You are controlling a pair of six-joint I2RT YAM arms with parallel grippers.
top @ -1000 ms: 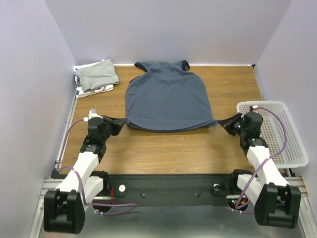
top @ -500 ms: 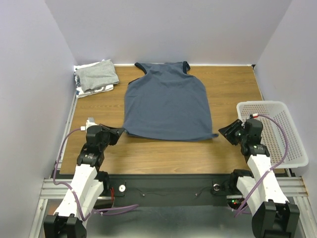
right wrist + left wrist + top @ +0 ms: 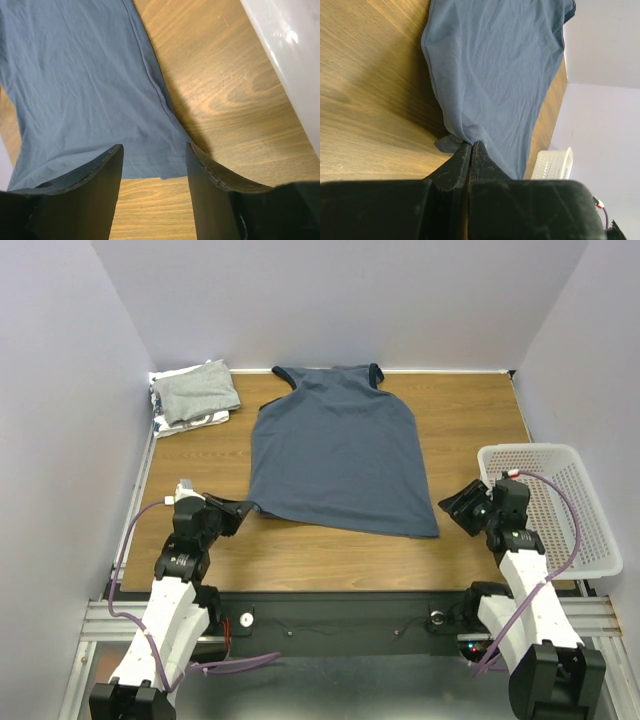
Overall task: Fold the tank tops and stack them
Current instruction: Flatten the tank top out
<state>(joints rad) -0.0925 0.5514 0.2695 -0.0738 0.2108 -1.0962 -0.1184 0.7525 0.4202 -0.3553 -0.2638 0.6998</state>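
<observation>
The top camera looks down from above and behind the arms' bases toward the far wall, taking in the whole table [image 3: 470, 420]; the left wrist camera sits low and close behind the left gripper [image 3: 471, 145], rolled sideways, looking along the blue top [image 3: 495, 75] to the basket [image 3: 552, 167]; the right wrist camera looks steeply down past the right gripper [image 3: 154, 149], very near the wood; all three share the top's near hem.

Soft, even overhead light. A shadow hugs the slate-blue tank top [image 3: 495, 75] just ahead of the left gripper [image 3: 471, 146] (its fingers [image 3: 455, 167] look soft up close); glare whitens the basket [image 3: 290, 45] beside the right gripper [image 3: 154, 147].
</observation>
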